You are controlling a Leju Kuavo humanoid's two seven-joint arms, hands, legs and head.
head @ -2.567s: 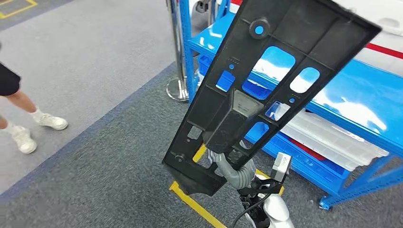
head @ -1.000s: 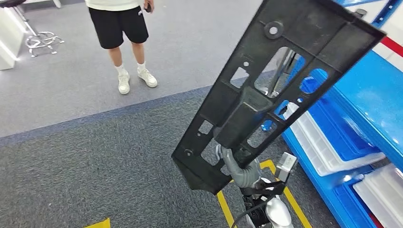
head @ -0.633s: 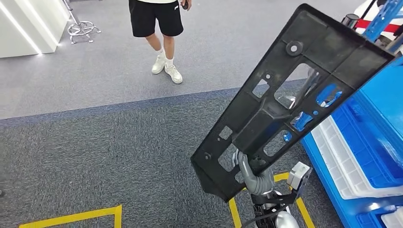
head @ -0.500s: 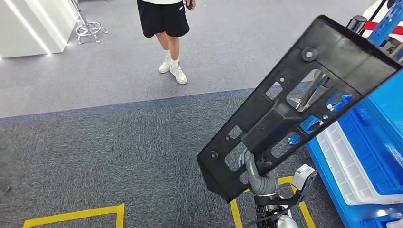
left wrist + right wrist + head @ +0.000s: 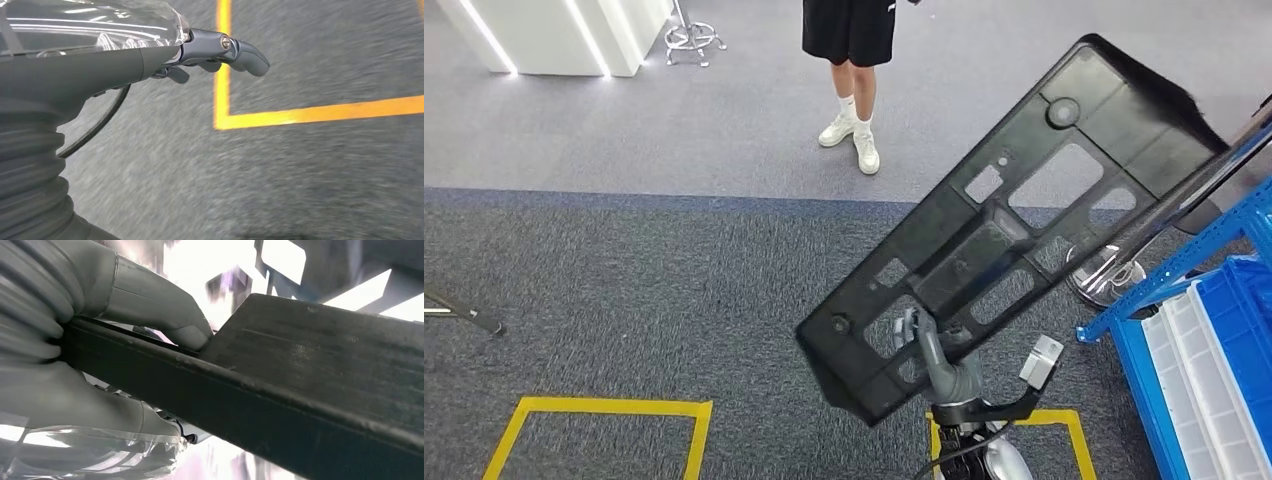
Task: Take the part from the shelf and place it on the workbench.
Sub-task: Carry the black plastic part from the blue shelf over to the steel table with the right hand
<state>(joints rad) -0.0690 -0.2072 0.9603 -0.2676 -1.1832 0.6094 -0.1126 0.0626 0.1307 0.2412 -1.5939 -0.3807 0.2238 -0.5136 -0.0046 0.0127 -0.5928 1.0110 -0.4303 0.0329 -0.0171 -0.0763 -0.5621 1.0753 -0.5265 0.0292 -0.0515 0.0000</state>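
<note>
A blue bin [image 5: 1224,330] on the blue shelf [image 5: 1169,275] is seen at the right edge, with white ribbed trays [image 5: 1199,385] lying in it. The part [image 5: 1014,225], a long flat black plastic panel pierced by rectangular cut-outs, is gripped at its lower end by the right robot hand [image 5: 944,365] and held tilted above the grey carpet [image 5: 644,300], left of the shelf. Beyond the part a person [image 5: 852,60] stands; a chrome post base [image 5: 1104,278] is partly hidden behind it. The left robot hand [image 5: 220,52] hangs over yellow floor tape [image 5: 300,112], holding nothing, its fingers apparently loosely curled.
</note>
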